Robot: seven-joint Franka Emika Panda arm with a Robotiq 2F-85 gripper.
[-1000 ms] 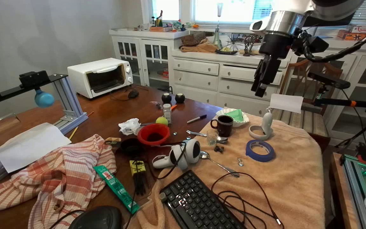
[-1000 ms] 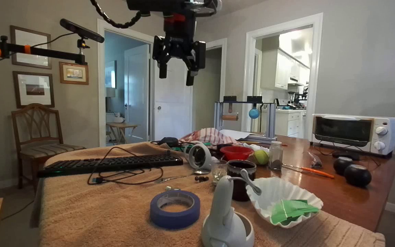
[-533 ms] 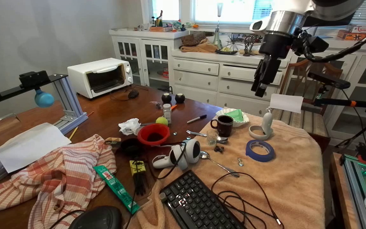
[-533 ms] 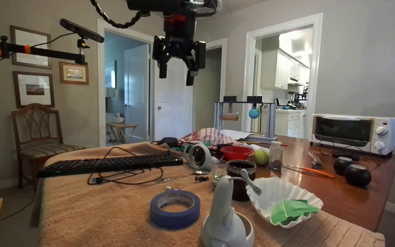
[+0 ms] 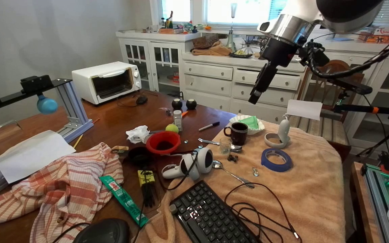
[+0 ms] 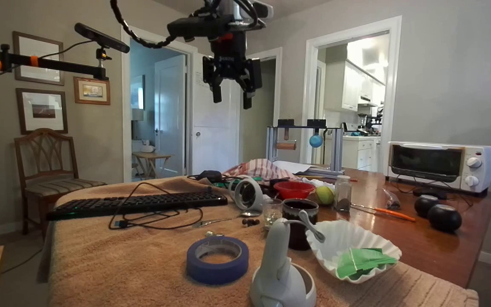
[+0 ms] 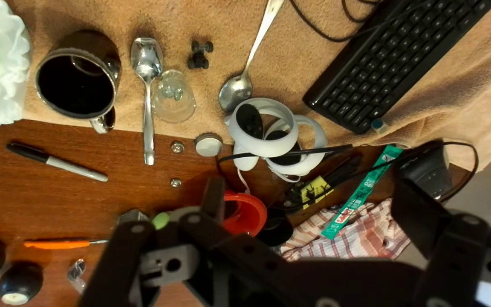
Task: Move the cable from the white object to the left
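The white object, a white ringed controller with dark round faces in the wrist view, lies by the towel's edge in both exterior views (image 5: 209,160) (image 6: 257,197) and the wrist view (image 7: 267,147). A thin black cable (image 5: 183,181) lies across it; in the wrist view the cable (image 7: 330,149) crosses the lower part of its rings. My gripper (image 6: 232,99) is open and empty, high above the table. In an exterior view only its side shows (image 5: 254,97). In the wrist view the gripper (image 7: 309,197) has its fingers wide apart, with the white object beyond them.
A red bowl (image 5: 163,142) and a black keyboard (image 5: 211,212) lie close to the white object. A dark mug (image 5: 239,133), a small glass (image 7: 173,100) and spoons (image 7: 235,91) stand or lie beside it. A white upright figurine (image 6: 277,264) and blue tape (image 6: 217,269) are on the towel.
The arm has moved and tilted: my gripper shifts left in an exterior view, right and slightly down in the opposite exterior view. Its jaws stay open. The objects on the table have not moved.
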